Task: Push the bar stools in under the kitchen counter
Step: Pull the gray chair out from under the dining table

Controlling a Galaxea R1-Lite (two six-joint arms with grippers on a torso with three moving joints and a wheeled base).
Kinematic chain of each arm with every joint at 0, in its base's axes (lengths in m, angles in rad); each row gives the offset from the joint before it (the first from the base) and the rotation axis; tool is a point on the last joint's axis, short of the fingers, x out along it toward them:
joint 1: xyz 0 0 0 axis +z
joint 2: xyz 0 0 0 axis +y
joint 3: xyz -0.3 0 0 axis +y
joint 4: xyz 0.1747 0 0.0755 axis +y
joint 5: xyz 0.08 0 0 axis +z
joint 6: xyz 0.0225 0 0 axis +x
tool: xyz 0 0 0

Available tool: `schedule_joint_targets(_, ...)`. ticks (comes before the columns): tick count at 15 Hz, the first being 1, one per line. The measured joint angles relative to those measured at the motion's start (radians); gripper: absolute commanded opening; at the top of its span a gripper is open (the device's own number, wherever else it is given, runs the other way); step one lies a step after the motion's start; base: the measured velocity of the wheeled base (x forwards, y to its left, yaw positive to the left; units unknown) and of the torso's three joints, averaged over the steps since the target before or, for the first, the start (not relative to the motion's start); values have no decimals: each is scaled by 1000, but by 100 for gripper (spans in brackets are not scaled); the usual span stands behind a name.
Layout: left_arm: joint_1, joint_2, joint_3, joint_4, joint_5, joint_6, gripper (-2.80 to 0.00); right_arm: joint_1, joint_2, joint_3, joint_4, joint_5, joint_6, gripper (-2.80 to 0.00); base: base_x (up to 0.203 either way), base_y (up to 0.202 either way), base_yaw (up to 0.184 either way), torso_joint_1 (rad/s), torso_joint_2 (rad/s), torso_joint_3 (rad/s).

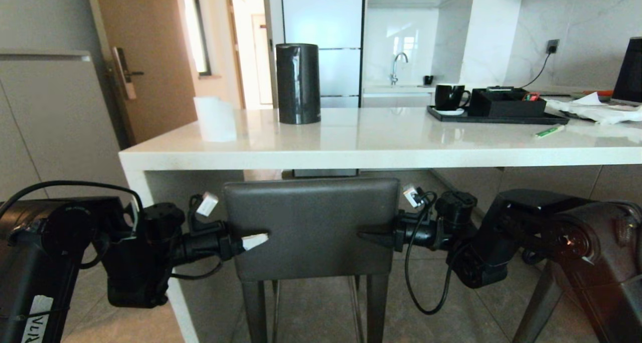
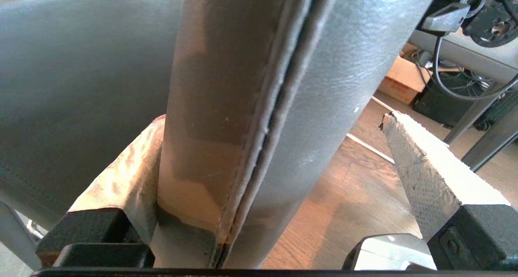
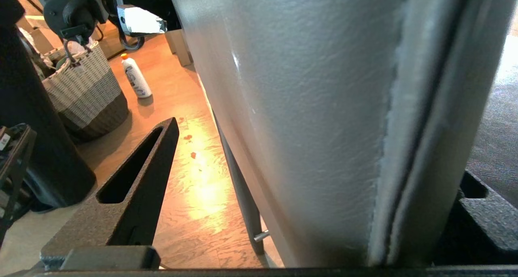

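Grippers, left [image 1: 253, 241] and right [image 1: 368, 236], straddle the stool [image 1: 311, 222] backrest, jaws spread; you push it forward under the counter [image 1: 351, 147].

A tall black cylinder [image 1: 298, 83] stands near the worktop's back edge, a white paper roll [image 1: 215, 118] at its left corner. Toward the right end, a black tray [image 1: 501, 117] holds a black mug [image 1: 450, 97] and a black box [image 1: 506, 102]. A green pen [image 1: 548, 131] lies just in front of the tray. On the wooden floor sit a woven basket [image 3: 83, 94] and a white bottle [image 3: 136, 76].
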Motion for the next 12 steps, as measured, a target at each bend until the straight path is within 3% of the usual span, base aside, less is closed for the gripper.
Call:
schedule_joint_targets(4,-4,1,1,0,3,2,0,0,2,-6,0,0,0,0,-16,0,0,1,-1,0)
schedule_joint_targets(12,-19,-5,10,0,3,3,0,0,4,-8,1,0,2,0,-191,0,-3,2,1,2)
